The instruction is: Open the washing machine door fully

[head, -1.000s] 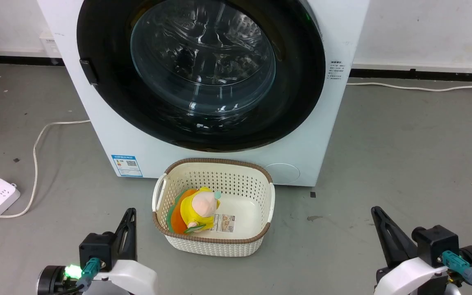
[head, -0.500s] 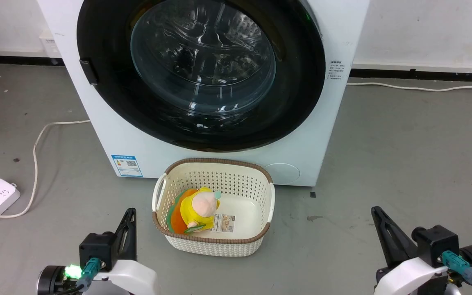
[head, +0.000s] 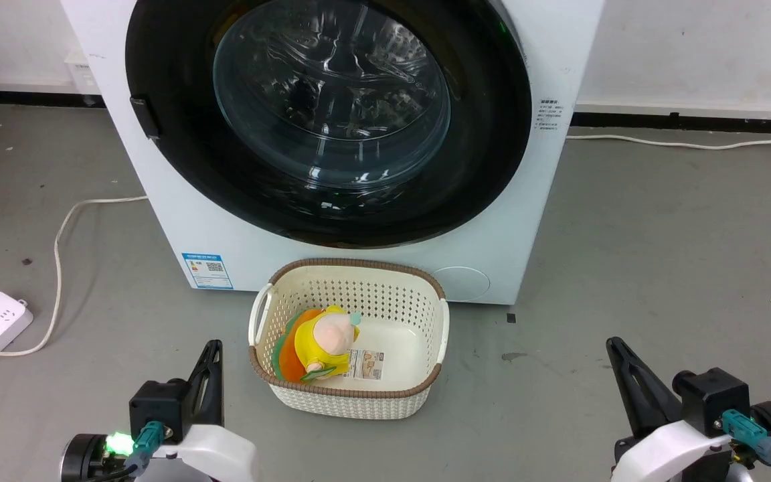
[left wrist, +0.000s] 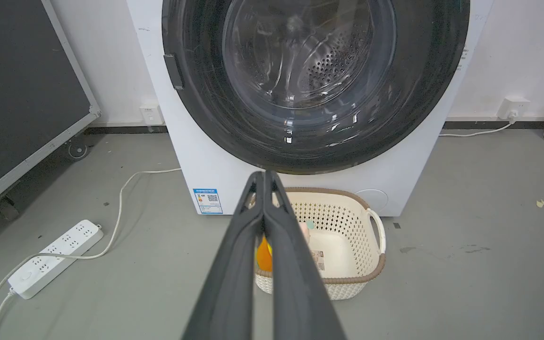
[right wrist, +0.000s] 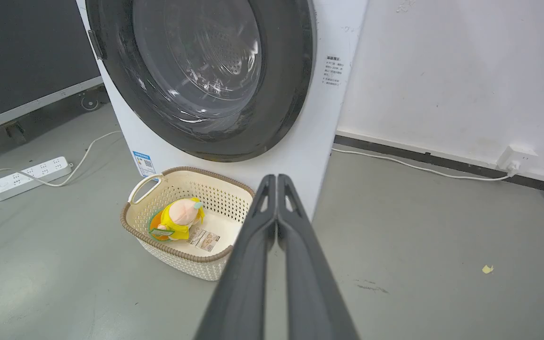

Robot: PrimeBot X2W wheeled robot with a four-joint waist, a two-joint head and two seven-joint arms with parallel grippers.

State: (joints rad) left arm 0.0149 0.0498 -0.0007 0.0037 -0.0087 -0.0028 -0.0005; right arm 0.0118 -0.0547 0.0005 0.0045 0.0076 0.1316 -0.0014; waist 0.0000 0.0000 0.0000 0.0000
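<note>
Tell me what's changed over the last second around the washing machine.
Nothing visibly changed. The washing machine door remains closed, the left gripper and right gripper remain low, fingers together, holding nothing, and the basket has not moved.

Head camera: high, looking forward-down at washing machine [head: 225, 234] front, close. Wrist cameras: lower, facing same front; left head-on, right obliquely from right. All three share basket [head: 349, 405].

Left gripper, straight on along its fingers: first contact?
Probably the washing machine door at its lower rim, passing above the basket; the left gripper points there, depth unclear.
</note>
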